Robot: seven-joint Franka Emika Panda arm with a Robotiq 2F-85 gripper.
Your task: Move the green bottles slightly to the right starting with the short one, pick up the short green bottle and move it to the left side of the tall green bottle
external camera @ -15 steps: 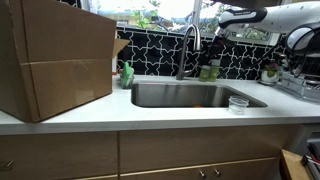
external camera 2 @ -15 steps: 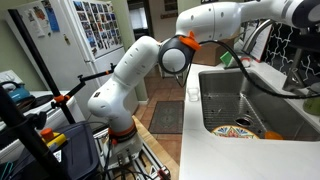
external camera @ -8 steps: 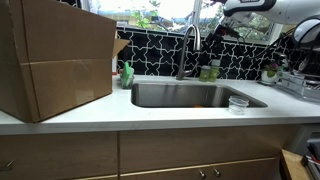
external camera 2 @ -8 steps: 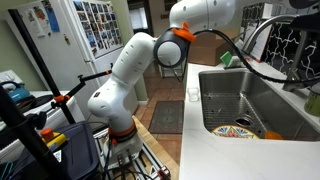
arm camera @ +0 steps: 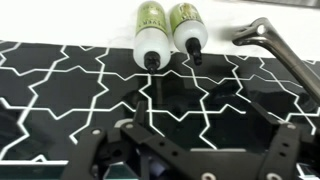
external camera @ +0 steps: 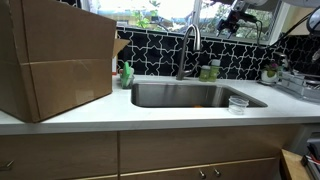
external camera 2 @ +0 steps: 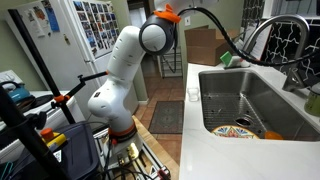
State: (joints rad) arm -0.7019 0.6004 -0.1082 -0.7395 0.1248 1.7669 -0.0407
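Note:
The two green bottles (external camera: 209, 70) stand side by side behind the sink, just right of the faucet (external camera: 188, 48). From above in the wrist view they show as a left bottle (arm camera: 151, 35) and a right bottle (arm camera: 187, 27), both with dark caps. The left one looks longer, but I cannot say for sure which is the short green bottle. My gripper (external camera: 236, 16) hangs high above and to the right of them. In the wrist view the gripper (arm camera: 197, 142) is open, with only the patterned backsplash between its fingers.
A big cardboard box (external camera: 55, 60) fills the counter's left end. A bright green pointed bottle (external camera: 126, 73) stands beside it. A clear cup (external camera: 238, 103) sits at the sink's (external camera: 195, 95) right front, with a dish rack (external camera: 300, 82) further right.
The gripper was down at the bottles, nearly shut. It has opened wide and risen up and to the right, leaving both bottles standing by the faucet.

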